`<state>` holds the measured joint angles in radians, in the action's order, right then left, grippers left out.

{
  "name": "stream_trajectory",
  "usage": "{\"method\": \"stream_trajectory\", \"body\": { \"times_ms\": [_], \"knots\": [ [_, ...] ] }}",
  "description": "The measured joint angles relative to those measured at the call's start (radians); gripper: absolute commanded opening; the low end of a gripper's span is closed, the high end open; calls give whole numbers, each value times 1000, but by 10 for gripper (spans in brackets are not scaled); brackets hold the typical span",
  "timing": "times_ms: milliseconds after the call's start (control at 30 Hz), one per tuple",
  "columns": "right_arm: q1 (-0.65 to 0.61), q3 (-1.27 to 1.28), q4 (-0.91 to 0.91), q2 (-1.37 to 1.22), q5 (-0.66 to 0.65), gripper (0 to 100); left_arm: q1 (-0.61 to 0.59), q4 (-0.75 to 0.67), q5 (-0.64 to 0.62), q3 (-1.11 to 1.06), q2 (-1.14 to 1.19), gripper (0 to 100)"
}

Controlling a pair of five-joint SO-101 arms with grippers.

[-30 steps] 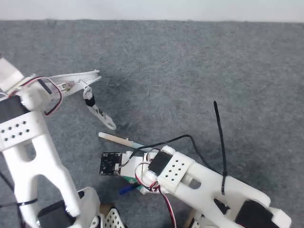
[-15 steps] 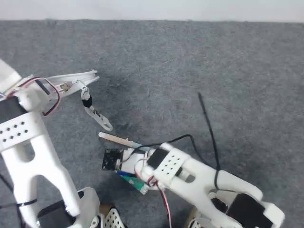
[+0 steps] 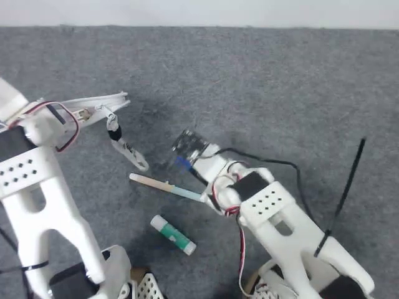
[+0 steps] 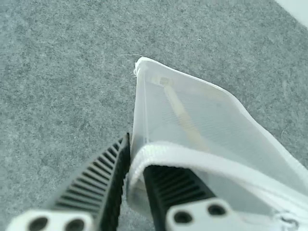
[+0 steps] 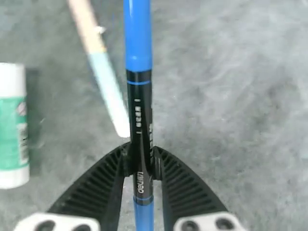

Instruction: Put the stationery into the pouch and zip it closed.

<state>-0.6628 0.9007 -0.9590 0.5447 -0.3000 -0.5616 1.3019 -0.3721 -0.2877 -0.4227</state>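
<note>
My left gripper (image 4: pixel 135 175) is shut on the rim of a white mesh pouch (image 4: pixel 192 120), held up off the carpet at the left of the high view, pouch (image 3: pixel 103 103). Its zip pull and strap (image 3: pixel 124 146) dangle below. My right gripper (image 5: pixel 139 156) is shut on a blue pen (image 5: pixel 138 72); from above that gripper (image 3: pixel 189 159) hangs mid-table, just right of the strap, with the pen (image 3: pixel 181 163) at its tip. A wood-and-blue pencil (image 3: pixel 165 185) and a green-and-white glue stick (image 3: pixel 173 235) lie on the carpet near the front.
Grey carpet (image 3: pixel 280 81) covers the table, with open room across the back and right. A black cable tie (image 3: pixel 343 199) sticks up from the right arm. The left arm's white body (image 3: pixel 43 205) stands at the front left.
The right arm has lifted off the glue stick area and swung back and to the right with the blue pen, uncovering the glue stick. The left arm and pouch barely shifted.
</note>
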Motion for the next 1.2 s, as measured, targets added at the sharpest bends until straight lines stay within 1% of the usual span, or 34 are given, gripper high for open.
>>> {"method": "stream_trajectory", "body": {
  "times_ms": [67, 200, 267, 400, 567, 733, 933, 1067, 1133, 1200],
  "knots": [
    [21, -43, -2, -37, 18, 15, 0, 0, 0, 0, 0, 10],
    [48, -155, -46, -180, 69, 128, 0, 0, 0, 0, 0, 10],
    [60, -210, -78, -262, 106, 147, 0, 0, 0, 0, 0, 10],
    [61, -298, -137, -365, 178, 119, 0, 0, 0, 0, 0, 10],
    [63, -354, -127, -402, 218, 116, 0, 0, 0, 0, 0, 10],
    [61, -362, -48, -431, 221, 116, 0, 0, 0, 0, 0, 10],
    [44, -388, 60, -597, 221, 115, 0, 0, 0, 0, 0, 10],
    [48, -471, 69, -689, 173, 115, 0, 0, 0, 0, 0, 10],
    [48, -506, 72, -724, 158, 99, 0, 0, 0, 0, 0, 10],
    [48, -535, 75, -760, 153, 59, 0, 0, 0, 0, 0, 10]
  ]
}}
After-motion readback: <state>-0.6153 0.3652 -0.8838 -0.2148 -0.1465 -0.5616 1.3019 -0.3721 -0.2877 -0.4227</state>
